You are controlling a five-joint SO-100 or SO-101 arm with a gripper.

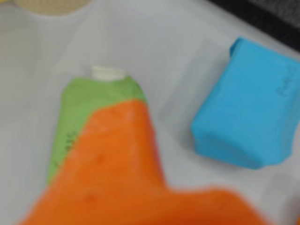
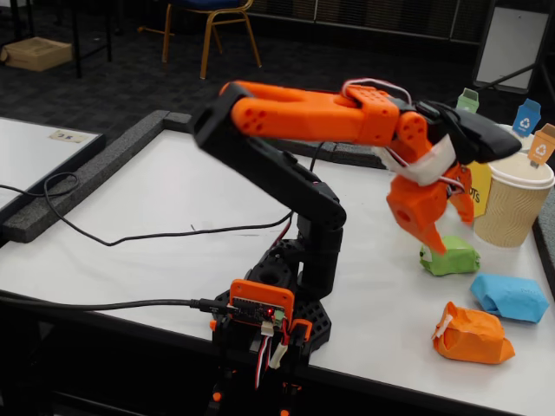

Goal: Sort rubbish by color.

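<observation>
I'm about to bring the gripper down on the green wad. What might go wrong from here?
1. The gripper hangs over the crumpled green paper wad, but the wrist view is blurred, so alignment is hard to judge.
2. The ribbed tan paper cup stands close behind; a swing could topple it.
3. The crumpled blue paper wad lies nearby and could get nudged.
</observation>
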